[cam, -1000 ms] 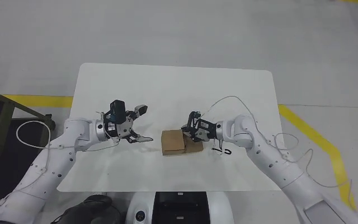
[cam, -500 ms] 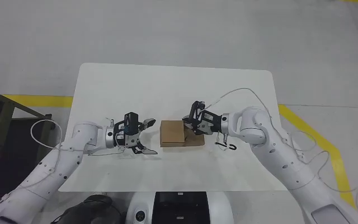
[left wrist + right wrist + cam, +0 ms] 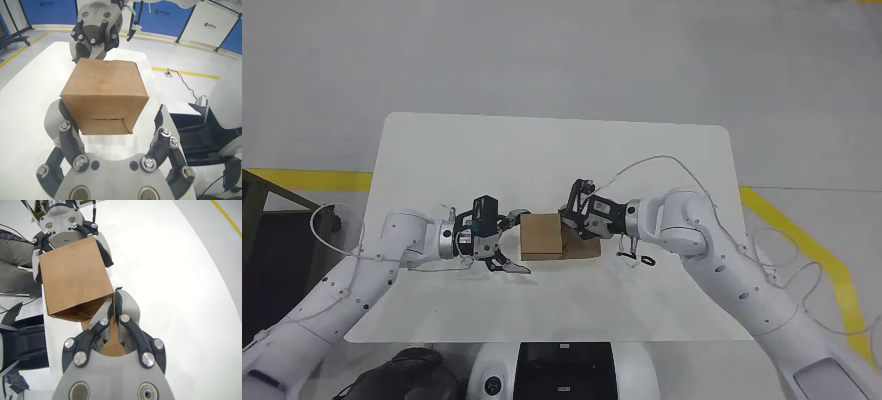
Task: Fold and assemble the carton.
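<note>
The carton (image 3: 542,236) was seen at the centre of the top view, over the white table (image 3: 642,160), with its open end turned to the frame's right. A side wall at that open end was pinched between the jaws of the right gripper (image 3: 114,306), while the jaws of the left gripper (image 3: 108,121) were spread wide around the closed end.

Brown cardboard carton (image 3: 541,236), squared up into a box, one end open, flap out, at table (image 3: 542,150) front-centre.
</note>
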Controlling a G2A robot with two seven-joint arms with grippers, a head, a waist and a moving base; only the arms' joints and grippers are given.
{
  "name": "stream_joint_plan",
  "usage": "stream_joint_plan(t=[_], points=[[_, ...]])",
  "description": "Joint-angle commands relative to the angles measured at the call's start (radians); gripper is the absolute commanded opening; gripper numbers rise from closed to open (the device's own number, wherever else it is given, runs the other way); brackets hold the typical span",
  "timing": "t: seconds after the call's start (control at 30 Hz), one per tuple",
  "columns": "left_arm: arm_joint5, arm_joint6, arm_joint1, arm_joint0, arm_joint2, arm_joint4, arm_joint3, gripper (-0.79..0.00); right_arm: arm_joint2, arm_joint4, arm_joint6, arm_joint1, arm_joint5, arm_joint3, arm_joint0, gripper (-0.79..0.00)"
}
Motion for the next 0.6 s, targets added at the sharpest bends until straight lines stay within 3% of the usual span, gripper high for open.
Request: stream_joint_plan(t=[0.0, 0.13, 0.3, 0.57], points=[[0.000, 0.010, 0.000, -0.006, 0.005, -0.002, -0.001, 0.000, -0.006, -0.004, 0.002, -0.003, 0.009, 0.000, 0.004, -0.785], [0.000, 0.020, -0.001, -0.015, 0.011, -0.003, 0.005, -0.003, -0.018, -0.007, 0.003, -0.008, 0.019, 0.002, 0.013, -0.785], [0.000, 0.025, -0.002, -0.020, 0.016, -0.014, 0.016, -0.194, -0.026, -0.014, 0.004, -0.013, 0.028, 0.005, 0.020, -0.785], [0.000, 0.014, -0.002, -0.026, 0.022, -0.041, 0.024, -0.305, -0.033, -0.027, 0.005, -0.019, 0.044, 0.006, 0.024, -0.785]])
